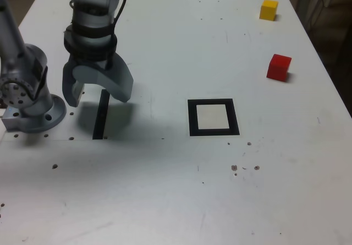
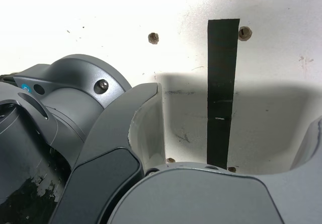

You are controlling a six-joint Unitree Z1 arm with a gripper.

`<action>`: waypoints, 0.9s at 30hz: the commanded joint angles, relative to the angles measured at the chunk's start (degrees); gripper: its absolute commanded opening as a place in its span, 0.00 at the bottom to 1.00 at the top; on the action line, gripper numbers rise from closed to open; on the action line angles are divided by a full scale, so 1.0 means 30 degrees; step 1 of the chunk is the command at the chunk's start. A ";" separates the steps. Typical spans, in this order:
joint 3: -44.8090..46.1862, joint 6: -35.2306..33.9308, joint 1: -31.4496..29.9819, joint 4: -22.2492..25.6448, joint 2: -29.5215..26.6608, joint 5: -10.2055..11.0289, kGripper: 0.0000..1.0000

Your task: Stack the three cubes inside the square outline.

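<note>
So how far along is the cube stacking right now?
Nothing looks done: the black square has no cube in it. The yellow cube and red cube sit apart on the table, toward the exterior view's right. No green cube is in view. The gripper hangs open and empty over the black strip. All the picking and stacking is left.

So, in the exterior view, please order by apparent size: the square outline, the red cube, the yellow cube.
1. square outline, clearly largest.
2. red cube.
3. yellow cube, slightly smaller-looking, but it is farther from the camera, so that is unsure.
</note>
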 commanded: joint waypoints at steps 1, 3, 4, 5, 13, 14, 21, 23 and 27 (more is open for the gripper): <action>-0.0025 0.0025 0.0016 0.0123 -0.0119 0.0016 0.99; -0.0025 0.0028 0.0016 0.0123 -0.0119 0.0021 0.99; -0.0025 0.0029 0.0016 0.0123 -0.0120 0.0023 0.99; -0.0025 0.0031 0.0016 0.0123 -0.0125 0.0024 0.99; -0.0085 0.0029 0.0016 0.0111 0.0017 0.0024 0.99; -0.0113 0.0032 0.0016 0.0107 0.0079 0.0026 0.99; -0.0665 0.0148 0.0016 0.0108 0.0835 0.0086 0.99; -0.1000 0.0254 0.0016 0.0149 0.1137 0.0120 0.99; -0.1683 0.0464 0.0016 0.0274 0.1683 0.0200 0.99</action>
